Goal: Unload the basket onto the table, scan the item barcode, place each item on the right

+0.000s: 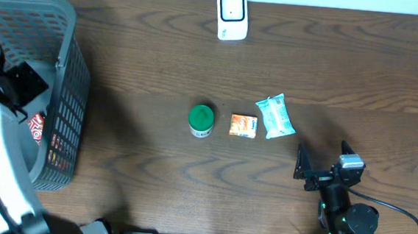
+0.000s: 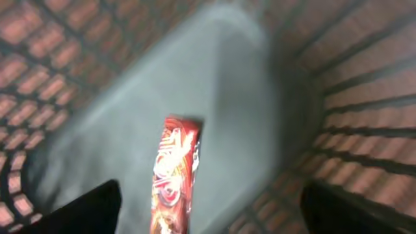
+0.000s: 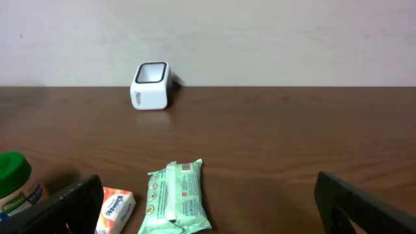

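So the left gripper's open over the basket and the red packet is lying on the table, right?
Not quite. The left gripper is open over the basket, but the red packet is inside the basket, not on the table. The left wrist view shows it there.

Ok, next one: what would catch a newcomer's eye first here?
The big grey basket at the left edge of the table, with the left tool open above a red packet inside it. Then the row in the middle: green-lidded jar, orange packet, wipes, with the white scanner at the far edge and the right tool open at near right.
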`<state>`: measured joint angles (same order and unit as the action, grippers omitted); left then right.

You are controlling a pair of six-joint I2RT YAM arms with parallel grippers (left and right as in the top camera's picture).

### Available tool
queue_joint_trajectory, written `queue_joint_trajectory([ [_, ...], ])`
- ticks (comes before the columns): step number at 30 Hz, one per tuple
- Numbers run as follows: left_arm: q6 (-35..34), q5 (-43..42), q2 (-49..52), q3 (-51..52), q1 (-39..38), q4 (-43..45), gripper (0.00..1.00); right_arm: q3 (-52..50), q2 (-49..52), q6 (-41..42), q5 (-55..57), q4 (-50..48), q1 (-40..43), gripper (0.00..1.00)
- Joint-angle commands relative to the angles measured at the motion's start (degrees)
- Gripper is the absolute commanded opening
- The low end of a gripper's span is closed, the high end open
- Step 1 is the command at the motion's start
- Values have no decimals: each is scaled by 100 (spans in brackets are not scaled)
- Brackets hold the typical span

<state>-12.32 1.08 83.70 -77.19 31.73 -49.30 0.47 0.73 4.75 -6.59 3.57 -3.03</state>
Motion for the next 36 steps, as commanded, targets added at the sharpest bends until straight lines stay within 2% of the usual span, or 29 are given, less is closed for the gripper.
queue_joint_trajectory([
  [1, -461, 92, 542, 39, 109, -149, 92, -15, -24, -55, 28, 11, -39, 99],
  [14, -671, 118, 2002, 118, 111, -570, 93, -15, -24, -57, 28, 11, -39, 99],
  [19, -866, 278, 2041, 328, 116, -557, 95, -15, -24, -55, 28, 9, -39, 99],
  [21, -879, 330, 2041, 507, 116, -413, 98, -15, -24, -57, 28, 11, -39, 99],
  [30, -879, 328, 2041, 1215, 155, 262, 98, -15, -24, -55, 28, 11, -39, 99],
  [31, -879, 326, 2041, 1241, 164, 295, 89, -15, -24, -57, 28, 11, -39, 99],
  [33, -879, 328, 2041, 1290, 164, 323, 49, -15, -24, -55, 26, 11, -39, 99],
  [34, -879, 330, 2041, 1303, 173, 323, 37, -15, -24, -55, 28, 11, -39, 99],
  [35, -879, 328, 2041, 1314, 175, 330, 33, -15, -24, -55, 28, 11, -39, 99],
  [36, -876, 332, 2041, 1318, 175, 332, 33, -15, -24, -57, 28, 11, -39, 99],
])
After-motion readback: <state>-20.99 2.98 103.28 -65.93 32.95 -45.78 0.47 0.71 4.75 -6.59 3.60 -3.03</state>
